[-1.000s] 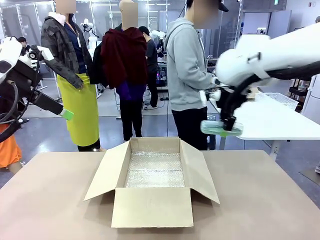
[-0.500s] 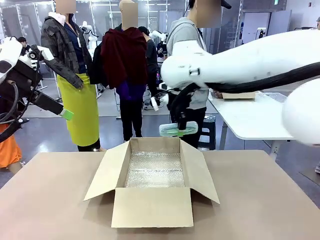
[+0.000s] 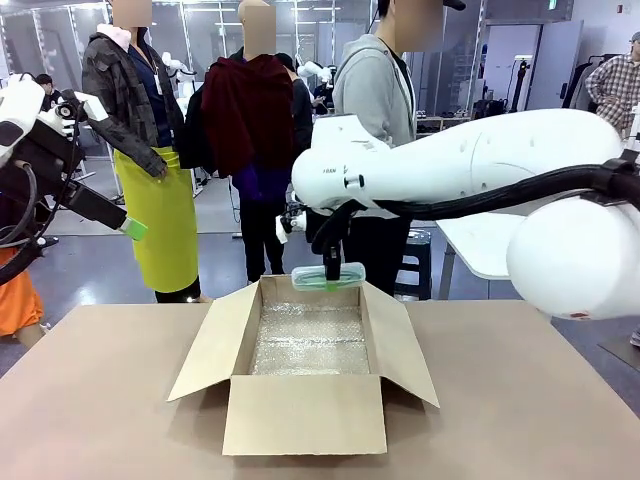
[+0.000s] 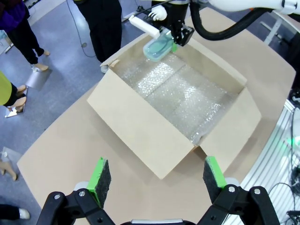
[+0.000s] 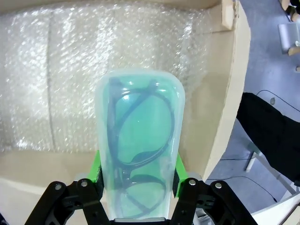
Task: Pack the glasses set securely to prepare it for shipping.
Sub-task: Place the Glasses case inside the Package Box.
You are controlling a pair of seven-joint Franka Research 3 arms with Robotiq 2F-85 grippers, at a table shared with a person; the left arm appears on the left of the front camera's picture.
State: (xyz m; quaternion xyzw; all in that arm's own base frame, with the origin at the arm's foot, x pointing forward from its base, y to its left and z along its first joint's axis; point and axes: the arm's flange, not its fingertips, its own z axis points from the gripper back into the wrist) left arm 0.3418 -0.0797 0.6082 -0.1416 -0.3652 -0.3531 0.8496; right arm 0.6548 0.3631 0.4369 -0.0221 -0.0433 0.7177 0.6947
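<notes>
Jaws on the right gripper are clamped on the mint glasses case, green pads pressing either long side near its lower end, and through the translucent shell you can make out dark-framed glasses inside. From the front, that case hangs level at the centre of the frame, just above the far rim of the open cardboard box. It is over the opening but not down in it. In the left wrist view it sits at upper middle, over the box's far corner. Over on the left edge of the front view, the left gripper waits high and well apart from the action, jaws spread wide with nothing between them. Look into the box: the bubble wrap lining is bare, nothing resting on it. So by my read, packing has barely begun. This case needs lowering onto the liner and letting go, whatever else belongs to the set has to follow, and all the flaps stand open on the table, so closing up comes last.
</notes>
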